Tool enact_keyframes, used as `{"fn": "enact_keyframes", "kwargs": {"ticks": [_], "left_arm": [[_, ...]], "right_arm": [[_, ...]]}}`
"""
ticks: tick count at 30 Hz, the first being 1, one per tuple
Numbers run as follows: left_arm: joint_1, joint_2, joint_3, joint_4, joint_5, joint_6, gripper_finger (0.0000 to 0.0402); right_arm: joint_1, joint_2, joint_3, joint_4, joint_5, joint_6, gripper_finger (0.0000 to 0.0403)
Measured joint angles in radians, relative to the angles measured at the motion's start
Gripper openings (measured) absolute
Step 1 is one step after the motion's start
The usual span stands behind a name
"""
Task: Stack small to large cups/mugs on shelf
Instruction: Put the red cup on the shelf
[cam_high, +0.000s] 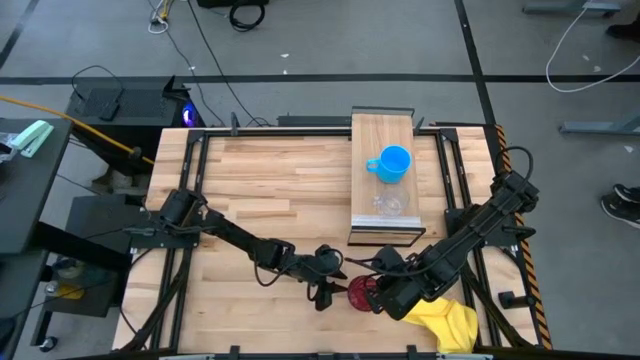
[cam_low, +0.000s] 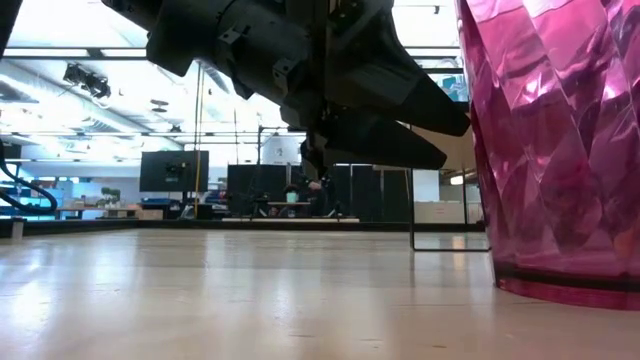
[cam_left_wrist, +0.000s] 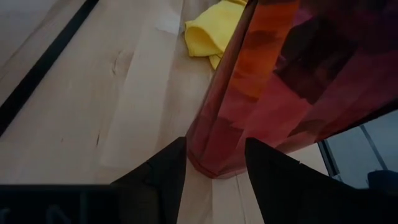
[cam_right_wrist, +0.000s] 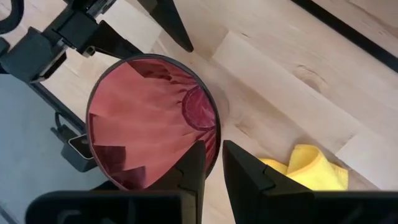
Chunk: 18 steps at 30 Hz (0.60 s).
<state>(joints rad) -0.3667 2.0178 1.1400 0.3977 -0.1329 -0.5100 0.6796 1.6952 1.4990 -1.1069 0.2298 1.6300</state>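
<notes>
Tumbler (cam_right_wrist: 152, 118) rim sits between the right tool's (cam_right_wrist: 211, 165) fingers; pinch and lift it straight, clear of the released left tool (cam_left_wrist: 214, 168) beside it.

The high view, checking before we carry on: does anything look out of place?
Only the yellow cloth, crumpled at the table's near edge beside the dark red faceted tumbler. The bright blue mug and small clear plastic cup stand upright on the wooden shelf.
</notes>
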Motion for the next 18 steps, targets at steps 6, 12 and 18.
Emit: {"fn": "enact_keyframes", "kwargs": {"ticks": [6, 12, 18], "left_arm": [[0.000, 0.000, 0.000, 0.000, 0.000, -0.001, 0.0172], [0.000, 0.000, 0.000, 0.000, 0.000, -0.001, 0.0172], [0.000, 0.000, 0.000, 0.000, 0.000, -0.001, 0.0172]], "right_arm": [[-0.013, 0.014, 0.000, -0.002, -0.013, -0.022, 0.0061], [-0.022, 0.036, 0.000, -0.002, -0.025, -0.042, 0.0061], [-0.025, 0.059, 0.000, -0.002, -0.046, -0.062, 0.0061]]}}
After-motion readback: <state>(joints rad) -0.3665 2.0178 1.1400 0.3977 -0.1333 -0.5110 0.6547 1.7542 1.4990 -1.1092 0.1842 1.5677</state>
